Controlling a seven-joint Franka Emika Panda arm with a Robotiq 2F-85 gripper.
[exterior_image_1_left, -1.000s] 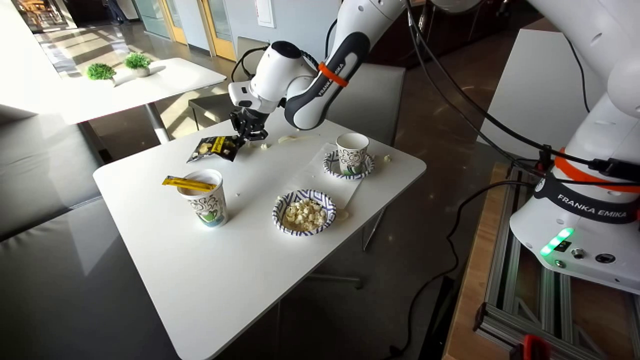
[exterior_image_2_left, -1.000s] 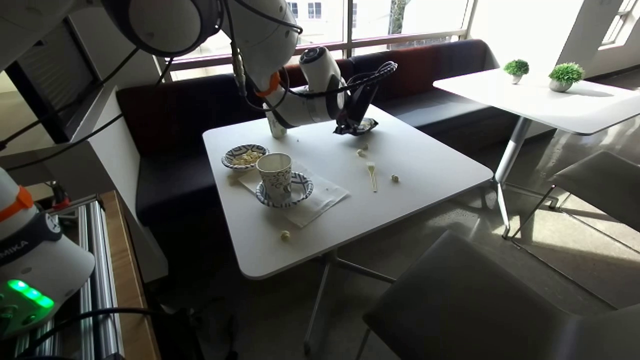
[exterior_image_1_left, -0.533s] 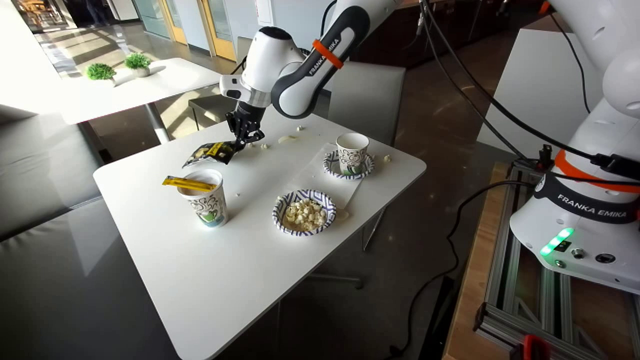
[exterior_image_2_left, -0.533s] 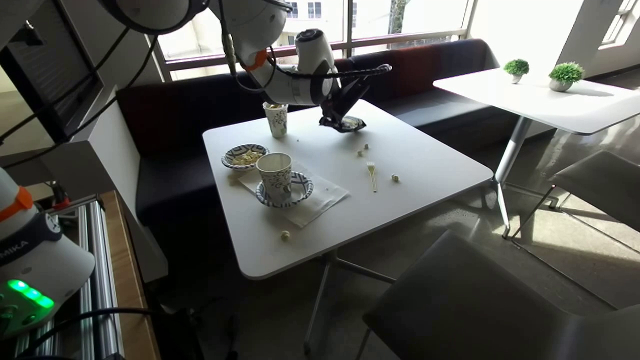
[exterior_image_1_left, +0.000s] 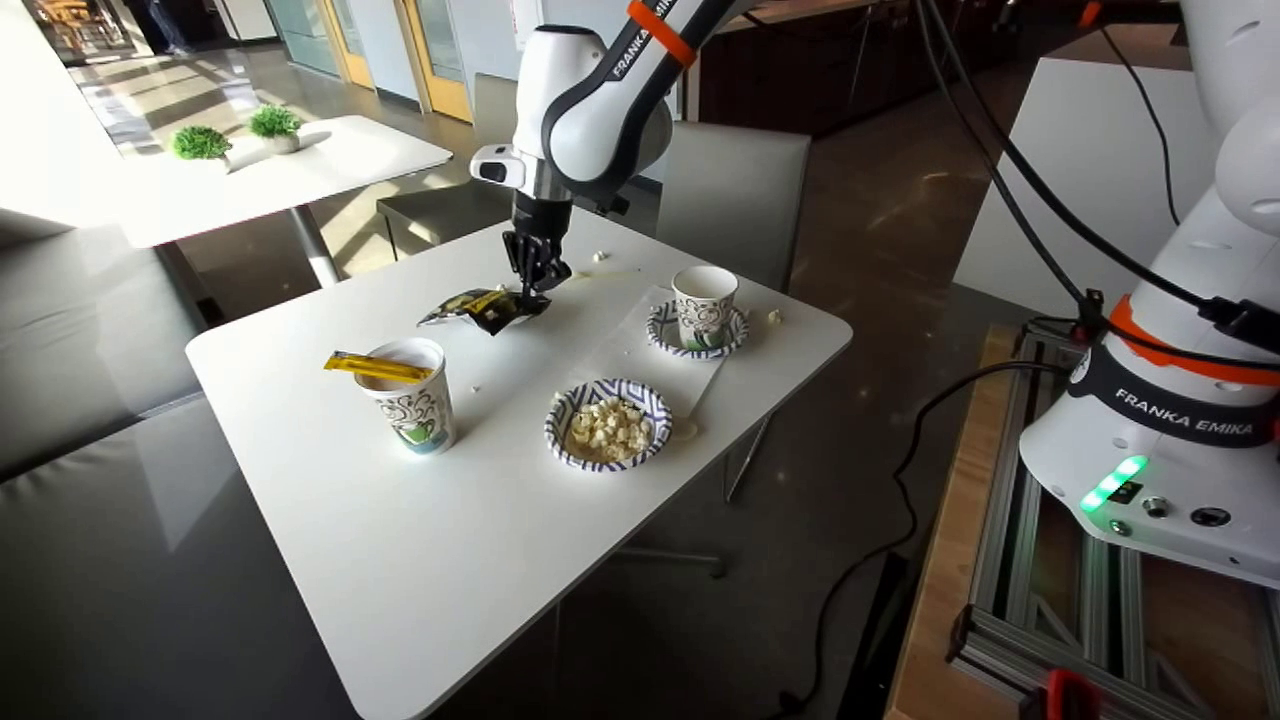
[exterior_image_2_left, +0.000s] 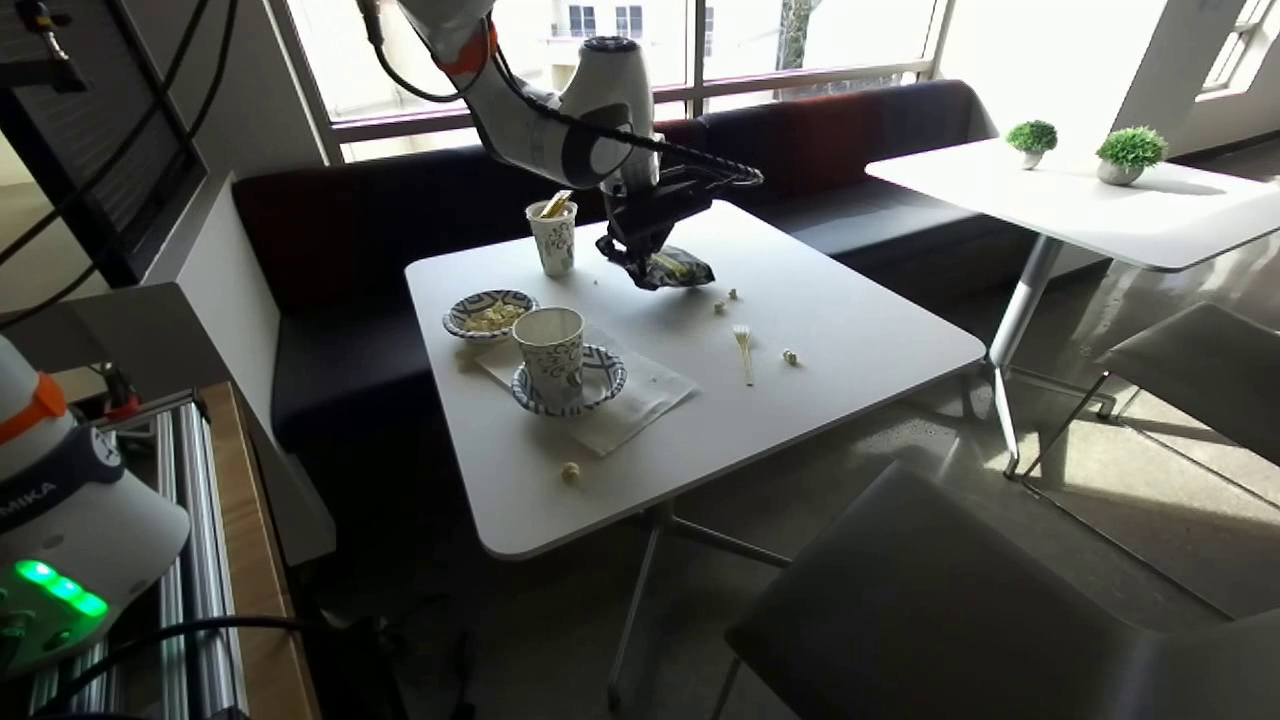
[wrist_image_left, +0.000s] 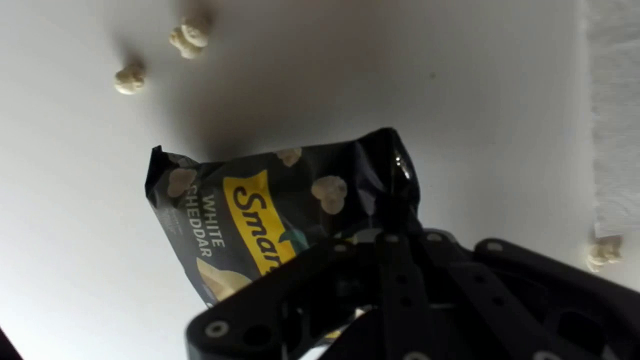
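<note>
"Where's the bag (wrist_image_left: 260, 220)?"
"In the gripper (exterior_image_1_left: 531, 290): fingers pinched together on one end, the rest jutting out sideways."
"Nearby?"
"Two popcorn pieces (wrist_image_left: 129, 80), upper left of the gripper in the wrist view."
"Farther off?"
"In an exterior view, a cup (exterior_image_1_left: 418, 412) lower left of it, a bowl (exterior_image_1_left: 557, 427) lower right."

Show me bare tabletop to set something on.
Widest: tabletop between the paper cup with a yellow packet, popcorn bowl and near corner in an exterior view. Another: between napkin, plastic fork and near edge in an exterior view. Crowded: around the paper bowl bearing another cup, and where the gripper pinches the White Cheddar popcorn bag.
</note>
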